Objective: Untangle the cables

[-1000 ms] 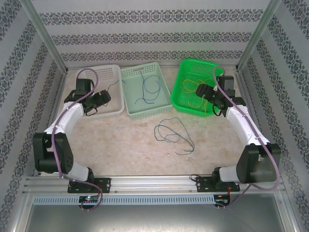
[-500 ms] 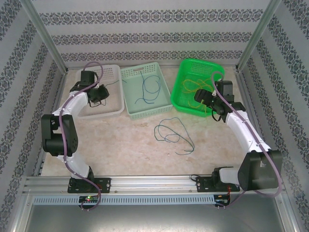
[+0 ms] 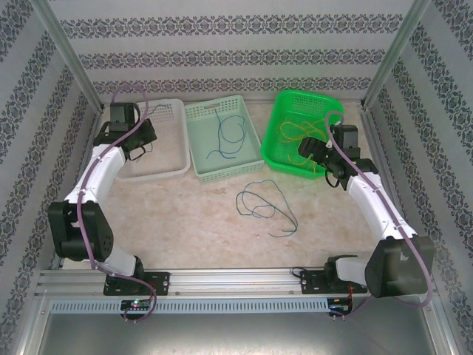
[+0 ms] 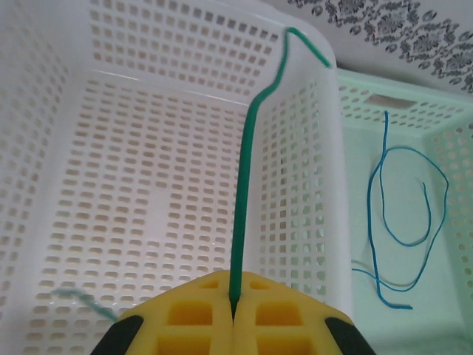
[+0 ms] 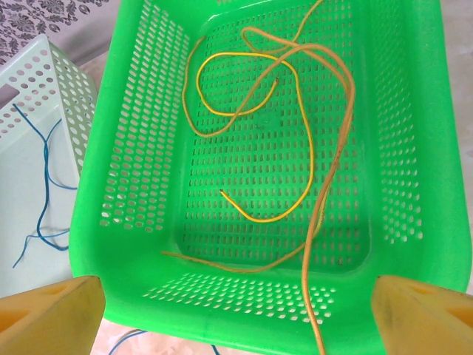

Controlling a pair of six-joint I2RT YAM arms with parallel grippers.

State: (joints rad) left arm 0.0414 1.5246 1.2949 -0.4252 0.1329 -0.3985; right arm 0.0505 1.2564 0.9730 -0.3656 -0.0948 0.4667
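Left fingers (image 4: 185, 316) farther back, green cable (image 4: 240, 222) between them

Damask-striped wallpaper walls (image 3: 222, 52), beige marbled tabletop (image 3: 185, 222), slanted aluminium posts (image 3: 70, 59).

No readable text, labels, brands or nos. Wallpaper (image 3: 222, 44) at 12 o'clock carries floral bands only, no letters.

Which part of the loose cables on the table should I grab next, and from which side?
Probably the trailing tail of the loose cables, from straight above with jaws across it: it lies flat on the table, single and clear of the loops.
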